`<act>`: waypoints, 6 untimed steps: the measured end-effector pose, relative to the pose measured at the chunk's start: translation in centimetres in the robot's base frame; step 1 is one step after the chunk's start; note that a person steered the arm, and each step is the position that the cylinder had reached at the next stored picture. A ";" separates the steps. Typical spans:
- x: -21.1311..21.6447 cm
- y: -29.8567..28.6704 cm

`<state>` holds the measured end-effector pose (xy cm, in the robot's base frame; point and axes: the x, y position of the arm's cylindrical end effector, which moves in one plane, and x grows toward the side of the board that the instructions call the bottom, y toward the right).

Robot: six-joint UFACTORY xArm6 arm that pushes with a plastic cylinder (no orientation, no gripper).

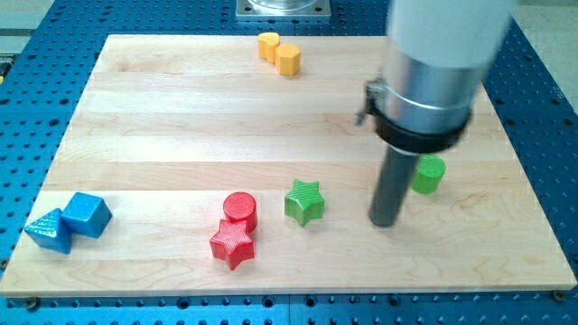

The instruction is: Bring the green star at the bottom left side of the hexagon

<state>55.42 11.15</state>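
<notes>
Right of centre, my tip [385, 222] is sitting on the table [163, 135], right of the green star [304, 201]; no fingers showing, state unknown.

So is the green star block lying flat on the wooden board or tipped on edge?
Flat. The green star block shows its whole star face upward, resting on the wooden board, left of my tip.

The rod [395, 185] is just left of the green cylinder [431, 174] near the tabletop's [163, 117] right edge. The arm housing [438, 54] is running off past the view's top. The yellow block's [268, 45] shape is staying unclear, partly behind the yellow hexagon [288, 60].
</notes>
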 end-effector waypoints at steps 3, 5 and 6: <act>-7.0 -9.8; -9.2 -14.1; -17.9 -13.0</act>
